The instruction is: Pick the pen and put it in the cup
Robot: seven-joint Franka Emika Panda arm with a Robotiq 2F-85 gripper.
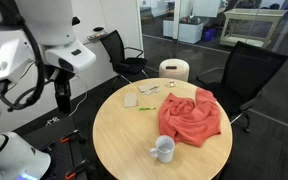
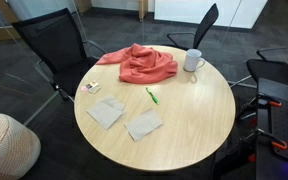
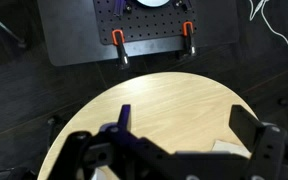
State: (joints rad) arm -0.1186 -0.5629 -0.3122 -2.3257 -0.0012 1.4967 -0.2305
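The pen (image 2: 152, 96), a slim yellow-green stick, lies on the round wooden table (image 2: 194, 120) near its middle; it also shows faintly in an exterior view (image 1: 148, 108). The cup, a white mug with a side handle, stands upright near the table's edge in both exterior views (image 1: 164, 149) (image 2: 193, 60). My gripper (image 1: 62, 95) hangs beside the table, away from the pen and the cup. In the wrist view the gripper (image 3: 189, 135) is open and empty above the table's edge. The pen is out of the wrist view.
A red cloth (image 2: 139, 62) lies crumpled next to the mug. Sheets of white paper (image 2: 106, 112) (image 2: 144, 124) lie beside the pen. Black office chairs (image 1: 246, 68) surround the table. A white cylinder with a tan top (image 1: 174, 70) stands behind it.
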